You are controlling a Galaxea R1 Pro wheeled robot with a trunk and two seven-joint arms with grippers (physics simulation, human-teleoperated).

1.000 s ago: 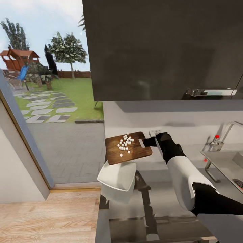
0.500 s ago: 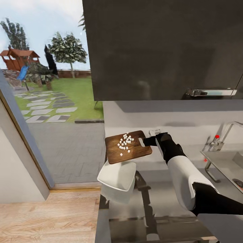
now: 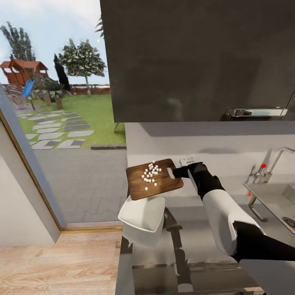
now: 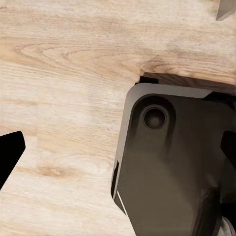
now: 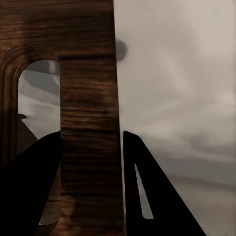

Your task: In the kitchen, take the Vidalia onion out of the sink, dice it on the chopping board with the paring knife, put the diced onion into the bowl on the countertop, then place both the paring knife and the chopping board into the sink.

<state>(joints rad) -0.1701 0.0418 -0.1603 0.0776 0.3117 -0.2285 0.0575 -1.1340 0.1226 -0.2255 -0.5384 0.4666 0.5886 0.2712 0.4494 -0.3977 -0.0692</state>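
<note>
The right gripper (image 3: 175, 172) clamps the slot-handle end of one brown wood-grain chopping board (image 3: 153, 178), held above one white squarish bowl (image 3: 142, 213) on the glossy grey countertop (image 3: 196, 241). Roughly fifteen white onion dice (image 3: 150, 173) sit on it. Left jaws: cannot tell.

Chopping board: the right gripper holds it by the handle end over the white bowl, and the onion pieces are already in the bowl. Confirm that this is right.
Not quite. The onion pieces are on the chopping board, not in the bowl, as the head view shows. The rest stands: the right gripper holds the board by its handle end over the white bowl, and the right wrist view shows the fingers on either side of the wood by the slot.
</note>
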